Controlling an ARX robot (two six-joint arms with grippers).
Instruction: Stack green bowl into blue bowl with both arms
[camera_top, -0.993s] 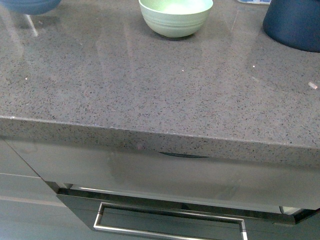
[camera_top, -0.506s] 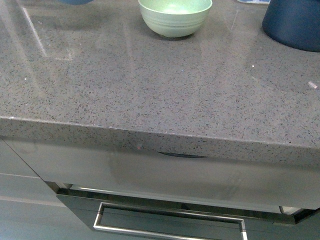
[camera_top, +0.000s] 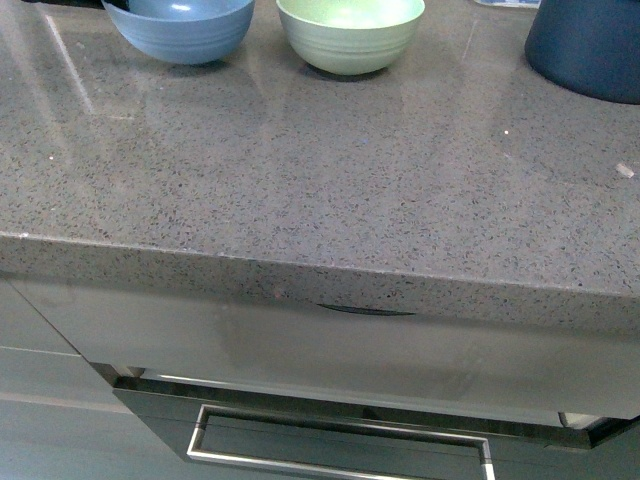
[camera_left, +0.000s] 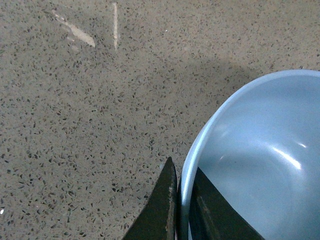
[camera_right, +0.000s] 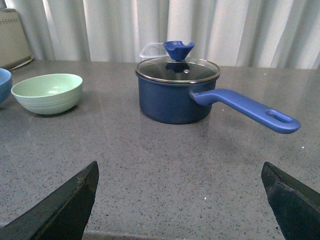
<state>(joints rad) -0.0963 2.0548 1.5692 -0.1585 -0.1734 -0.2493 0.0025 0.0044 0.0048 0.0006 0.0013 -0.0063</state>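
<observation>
The blue bowl (camera_top: 180, 30) stands at the far left of the grey counter, close beside the green bowl (camera_top: 350, 35), with a small gap between them. In the left wrist view my left gripper (camera_left: 179, 200) is shut on the blue bowl's rim (camera_left: 187, 170), one finger outside and one inside. The green bowl also shows in the right wrist view (camera_right: 47, 93), with a sliver of the blue bowl (camera_right: 3, 85) at the frame edge. My right gripper (camera_right: 182, 200) is open and empty, low over the counter near its front edge. Only the tip of my left gripper shows in the front view, at the blue bowl.
A dark navy saucepan (camera_right: 175, 97) with a glass lid and a long blue handle (camera_right: 250, 110) stands at the far right (camera_top: 590, 45). A clear container (camera_right: 152, 50) sits behind it. The counter's front edge (camera_top: 320, 270) runs above drawers.
The blue bowl has moved right along the counter's far side, from the top-left corner to just beside the green bowl. The green bowl and saucepan have not moved.
</observation>
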